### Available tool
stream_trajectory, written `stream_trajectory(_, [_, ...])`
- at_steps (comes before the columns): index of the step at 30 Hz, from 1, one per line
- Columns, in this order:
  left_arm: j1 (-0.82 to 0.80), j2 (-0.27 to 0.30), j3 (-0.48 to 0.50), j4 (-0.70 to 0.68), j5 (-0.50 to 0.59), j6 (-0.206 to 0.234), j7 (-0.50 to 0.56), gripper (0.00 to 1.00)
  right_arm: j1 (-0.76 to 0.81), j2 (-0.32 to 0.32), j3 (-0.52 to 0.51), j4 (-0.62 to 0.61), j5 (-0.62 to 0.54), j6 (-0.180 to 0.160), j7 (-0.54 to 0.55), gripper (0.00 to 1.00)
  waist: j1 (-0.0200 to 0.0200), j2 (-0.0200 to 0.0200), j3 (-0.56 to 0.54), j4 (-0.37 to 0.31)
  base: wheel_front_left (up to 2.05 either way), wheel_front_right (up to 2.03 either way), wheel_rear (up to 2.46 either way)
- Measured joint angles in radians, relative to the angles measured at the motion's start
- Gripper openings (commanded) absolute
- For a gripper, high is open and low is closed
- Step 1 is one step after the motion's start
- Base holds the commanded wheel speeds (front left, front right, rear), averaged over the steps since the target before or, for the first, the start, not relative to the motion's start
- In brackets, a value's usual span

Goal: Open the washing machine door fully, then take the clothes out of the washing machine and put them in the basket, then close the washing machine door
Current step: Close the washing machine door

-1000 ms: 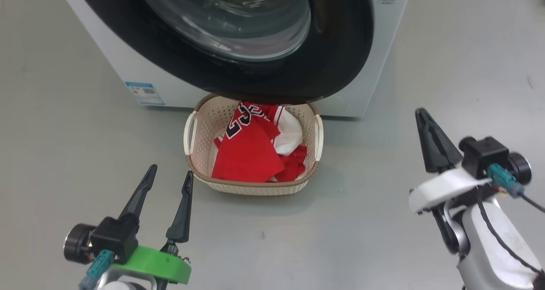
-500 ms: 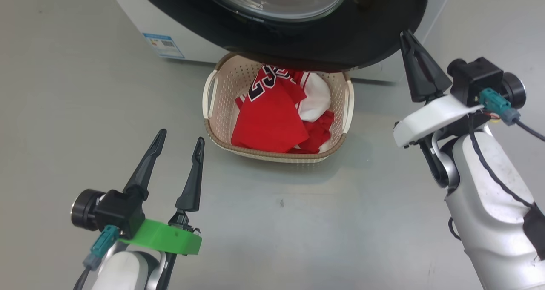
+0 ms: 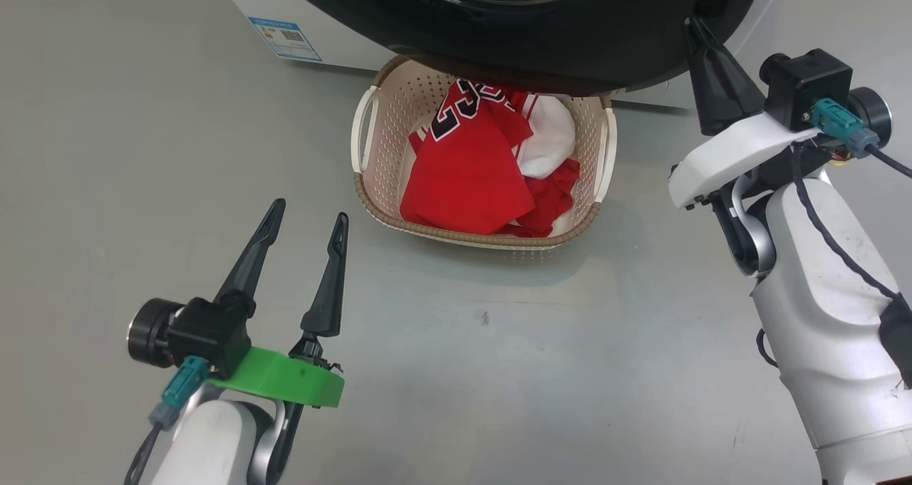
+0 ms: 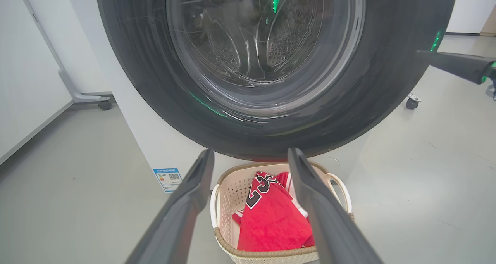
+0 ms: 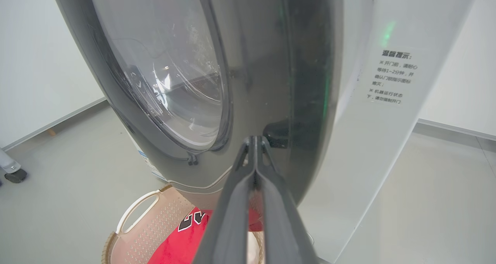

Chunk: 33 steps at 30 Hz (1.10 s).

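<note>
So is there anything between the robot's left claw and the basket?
No. In the head view, bare grey floor lies between the open left gripper and the basket holding the clothes.

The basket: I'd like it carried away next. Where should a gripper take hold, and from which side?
Probably a side handle of the basket, from above on its near, open side: each handle loops clear of the wall, while the washing machine door overhangs the far end.

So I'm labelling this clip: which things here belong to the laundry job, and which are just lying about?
Job: door, washer, clothes, basket.
Lying about: blue sticker, printed notice, castor.
</note>
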Motion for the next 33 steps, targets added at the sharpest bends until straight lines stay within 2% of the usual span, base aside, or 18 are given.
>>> stream_trajectory(10, [-0.021,-0.010,-0.008,0.028,0.000,-0.002,-0.009,1.00,-0.067,0.000,-0.015,0.076,0.002,0.001,-0.023,0.00,0.0000,0.0000,0.012,0.005,0.00,0.00,0.00])
stream_trajectory(23, [-0.054,-0.016,-0.020,0.040,0.000,-0.004,-0.016,1.00,-0.226,-0.037,-0.031,0.141,-0.011,0.001,-0.028,0.00,0.0000,0.0000,0.050,0.028,0.00,0.00,0.00])
stream_trajectory(33, [-0.071,-0.021,-0.026,0.046,0.000,-0.004,-0.018,1.00,-0.322,-0.047,-0.068,0.199,-0.010,-0.010,-0.035,0.00,0.0000,0.0000,0.073,0.041,0.00,0.00,0.00])
